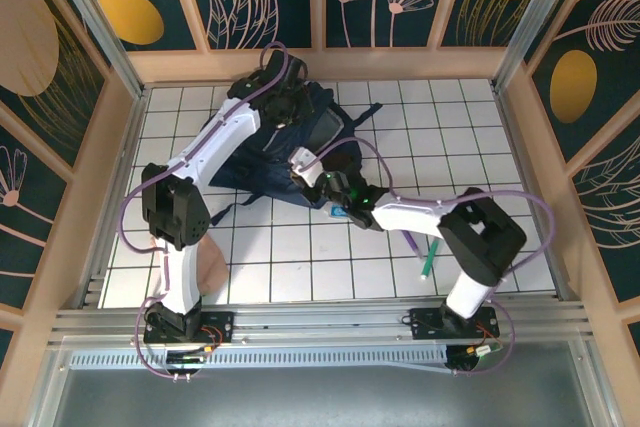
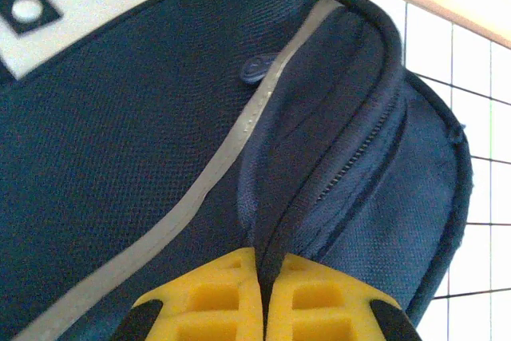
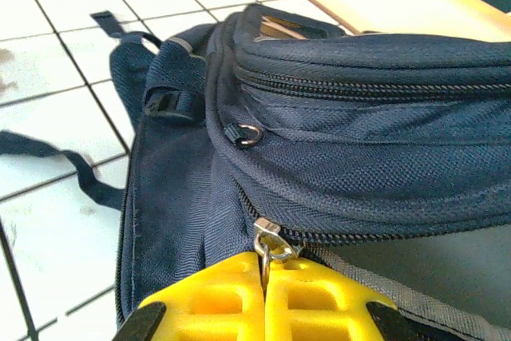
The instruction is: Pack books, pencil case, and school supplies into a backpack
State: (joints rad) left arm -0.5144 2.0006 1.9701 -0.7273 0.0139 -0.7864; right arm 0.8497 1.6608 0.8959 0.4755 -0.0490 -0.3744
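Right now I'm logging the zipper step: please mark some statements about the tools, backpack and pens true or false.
1. The right tool is shut on a metal zipper pull of the backpack. True.
2. The left tool stands wide open. False: it is shut on a fold of backpack fabric.
3. A green pen lies on the tiled table beside the right arm. True.
4. The backpack hangs over the table's edge. False: it lies on the tiles, near the far wall.
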